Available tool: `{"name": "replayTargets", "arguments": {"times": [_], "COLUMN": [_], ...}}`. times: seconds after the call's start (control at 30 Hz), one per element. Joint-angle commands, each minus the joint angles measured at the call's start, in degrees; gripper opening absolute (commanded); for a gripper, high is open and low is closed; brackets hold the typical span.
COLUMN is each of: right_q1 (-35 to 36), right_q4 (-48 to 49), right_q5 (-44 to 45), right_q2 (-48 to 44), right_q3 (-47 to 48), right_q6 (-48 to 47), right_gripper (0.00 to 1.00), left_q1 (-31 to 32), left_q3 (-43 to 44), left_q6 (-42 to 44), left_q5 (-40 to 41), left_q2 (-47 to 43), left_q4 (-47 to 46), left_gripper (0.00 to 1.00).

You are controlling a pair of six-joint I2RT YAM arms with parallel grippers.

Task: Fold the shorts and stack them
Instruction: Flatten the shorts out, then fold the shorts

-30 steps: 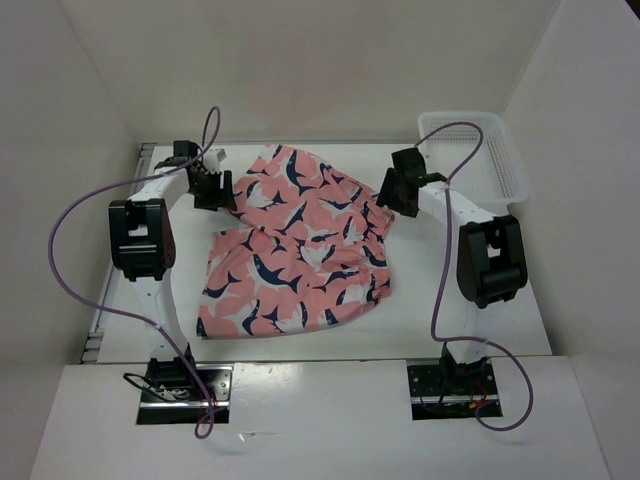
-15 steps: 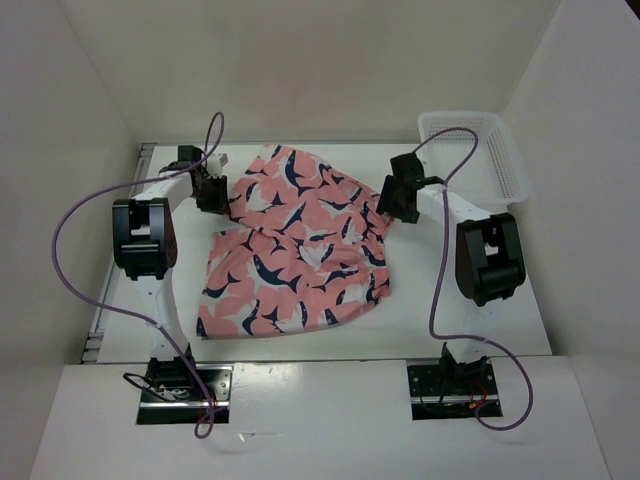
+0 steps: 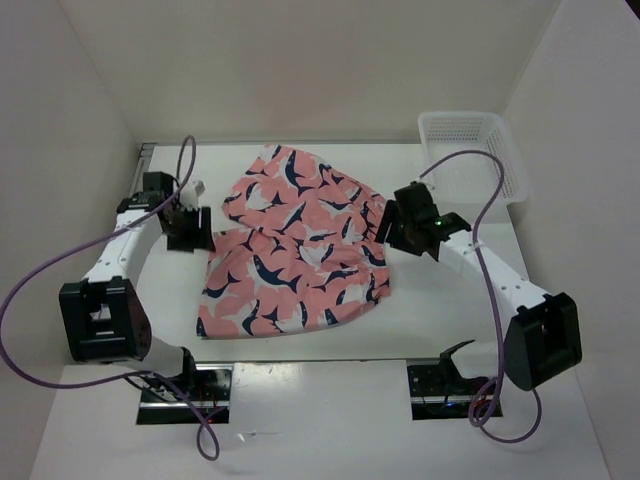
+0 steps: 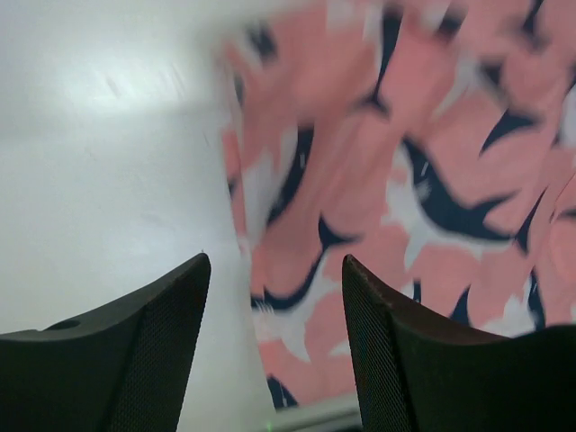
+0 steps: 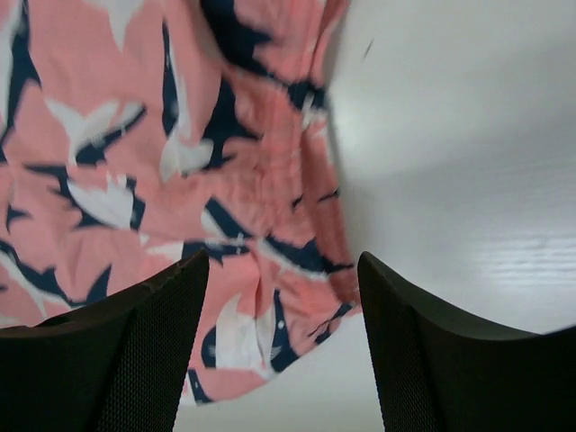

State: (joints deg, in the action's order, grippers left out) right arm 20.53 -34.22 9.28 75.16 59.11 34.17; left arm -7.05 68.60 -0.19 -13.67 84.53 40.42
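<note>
Top external: rumpled salmon-pink printed shorts (image 3: 300,250)

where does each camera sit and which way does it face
Top external: above, behind the bases, looking down on shorts and basket; both arms, left pincer, right pincer.
Left wrist: on left arm, looking down at the shorts' left edge; own fingers.
Right wrist: on right arm, at the shorts' right edge; own fingers.
All share the shorts.
</note>
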Motion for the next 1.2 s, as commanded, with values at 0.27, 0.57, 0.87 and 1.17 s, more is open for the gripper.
{"name": "replayTargets", "arguments": {"times": [0.27, 0.57, 0.87, 1.17], "right_q1": [10.1, 13.4, 13.4, 13.4], "right_q4": [-0.9, 3.2, 6.8, 11.4], "right_q5": [-5.0, -6.3, -3.5, -2.8], "right_q2": [-7.6, -3.6, -2.5, -1.4], "right_q3": [-16.5, -20.2, -21.9, -24.1], "right_q6": [19.3, 21.6, 22.3, 21.7], "right_gripper": [0.71, 0.71, 0.73, 0.67], "left_q1": [1.5, 7.5, 12.3, 12.8], "left_q3": [-13.4, -17.5, -25.2, -23.9], "left_q6": [0.2, 0.2, 0.2, 0.2], "left_q5": [4.5, 11.8, 14.2, 11.6], "left_q2": [-1.5, -0.7, -2.2, 5.9], "left_q4": [19.8, 19.2, 12.7, 8.2], "left_gripper": [0.68, 0.69, 0.7, 0.29]}}
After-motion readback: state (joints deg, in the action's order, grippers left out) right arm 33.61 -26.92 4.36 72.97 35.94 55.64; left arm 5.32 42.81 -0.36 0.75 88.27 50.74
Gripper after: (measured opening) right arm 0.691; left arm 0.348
